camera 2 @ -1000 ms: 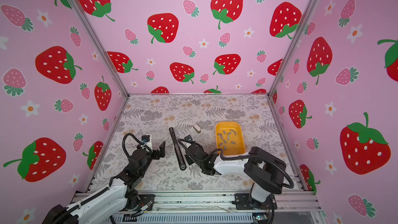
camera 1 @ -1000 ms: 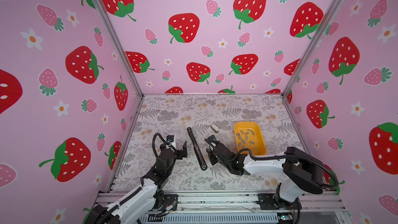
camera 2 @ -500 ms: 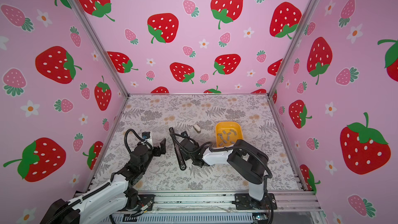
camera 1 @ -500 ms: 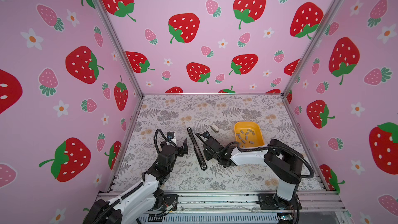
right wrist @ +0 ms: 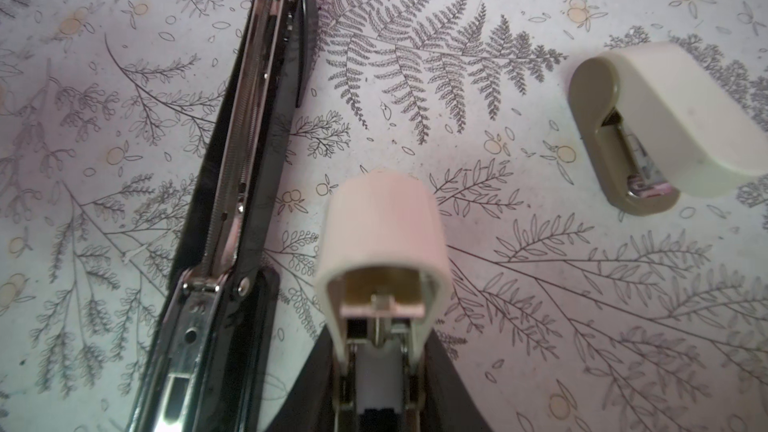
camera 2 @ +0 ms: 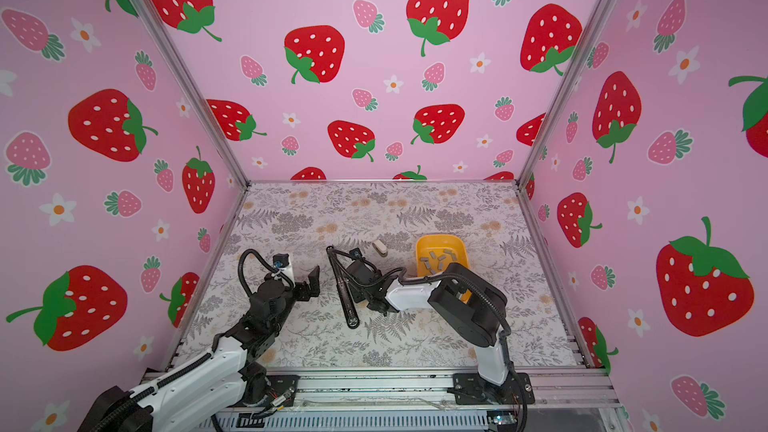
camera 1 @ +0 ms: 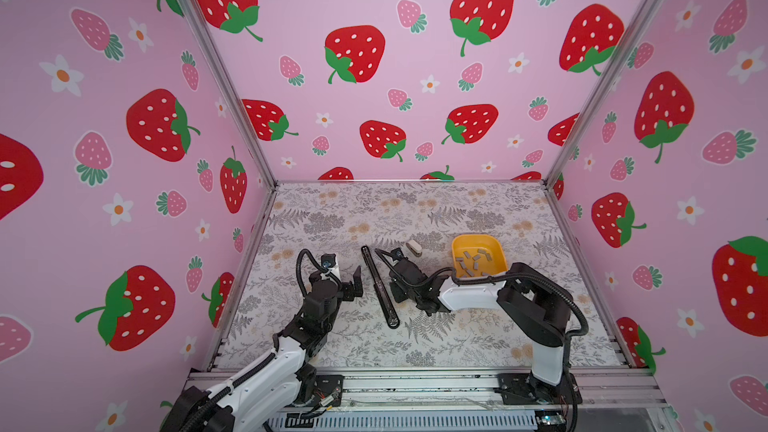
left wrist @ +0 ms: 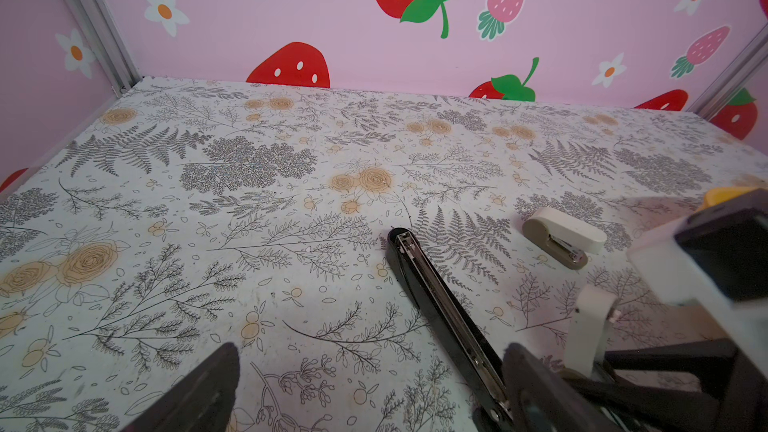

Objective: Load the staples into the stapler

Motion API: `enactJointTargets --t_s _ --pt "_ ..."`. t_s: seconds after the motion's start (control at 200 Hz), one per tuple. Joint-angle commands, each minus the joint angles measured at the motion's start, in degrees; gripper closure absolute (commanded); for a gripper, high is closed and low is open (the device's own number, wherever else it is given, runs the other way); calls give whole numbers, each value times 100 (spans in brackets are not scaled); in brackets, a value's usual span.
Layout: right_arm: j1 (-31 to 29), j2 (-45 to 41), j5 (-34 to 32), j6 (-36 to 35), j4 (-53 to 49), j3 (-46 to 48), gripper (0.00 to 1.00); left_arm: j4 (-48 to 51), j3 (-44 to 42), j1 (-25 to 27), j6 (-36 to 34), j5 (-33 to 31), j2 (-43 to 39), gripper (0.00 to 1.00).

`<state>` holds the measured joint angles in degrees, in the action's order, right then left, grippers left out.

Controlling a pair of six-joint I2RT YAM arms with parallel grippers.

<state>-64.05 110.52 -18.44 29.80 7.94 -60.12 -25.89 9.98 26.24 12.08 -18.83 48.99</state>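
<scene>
Several grey staples (camera 1: pixel 471 261) (camera 2: pixel 438 261) lie in a yellow bin (camera 1: pixel 498 257) (camera 2: pixel 463 253). A long black stapler (camera 1: pixel 379 286) (camera 2: pixel 344 290) (left wrist: pixel 436 297) (right wrist: pixel 249 139) lies opened flat, its metal channel facing up. My right gripper (camera 1: pixel 394 289) (camera 2: pixel 360 289) (right wrist: pixel 380 338) is shut on a small cream stapler (right wrist: pixel 382 226) (left wrist: pixel 594 317), just right of the black one. My left gripper (camera 1: pixel 353 284) (camera 2: pixel 311 282) (left wrist: pixel 370 388) stands open and empty, low over the mat at the black stapler's left side.
Another small cream and tan stapler (camera 1: pixel 413 248) (camera 2: pixel 379 248) (left wrist: pixel 561 238) (right wrist: pixel 648 126) lies on its side between the black stapler's far end and the bin. Pink strawberry walls enclose the floral mat (camera 1: pixel 374 209) on three sides.
My right arm has folded in, carrying its gripper and the cream stapler a little left toward the black stapler. The left gripper has crept slightly forward and stayed open.
</scene>
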Motion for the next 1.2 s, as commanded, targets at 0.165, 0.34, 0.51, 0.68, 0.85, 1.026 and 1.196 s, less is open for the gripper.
enactJointTargets --t_s 0.165,0.34,0.51,0.68,0.85,1.026,1.196 --pt "-2 8 69 160 -425 -10 56 -147 -67 -27 81 -18 -152 0" --pt "-2 -232 28 97 -417 96 45 -152 -56 -21 67 35 -136 0" --pt "-3 -720 -82 -8 -551 154 41 -186 -60 -24 57 33 -123 1" --pt "2 -1556 -475 -222 -517 458 36 -153 -24 -23 39 90 -97 1" --pt "122 -2530 -972 -665 -398 722 31 -151 -64 -22 5 195 -236 1" --pt "670 -3710 -1417 -1276 -90 1244 24 -24 84 -30 -12 227 -143 1" --pt "1427 -4719 -1657 -2179 1075 2446 14 2 258 -22 -244 770 -126 1"
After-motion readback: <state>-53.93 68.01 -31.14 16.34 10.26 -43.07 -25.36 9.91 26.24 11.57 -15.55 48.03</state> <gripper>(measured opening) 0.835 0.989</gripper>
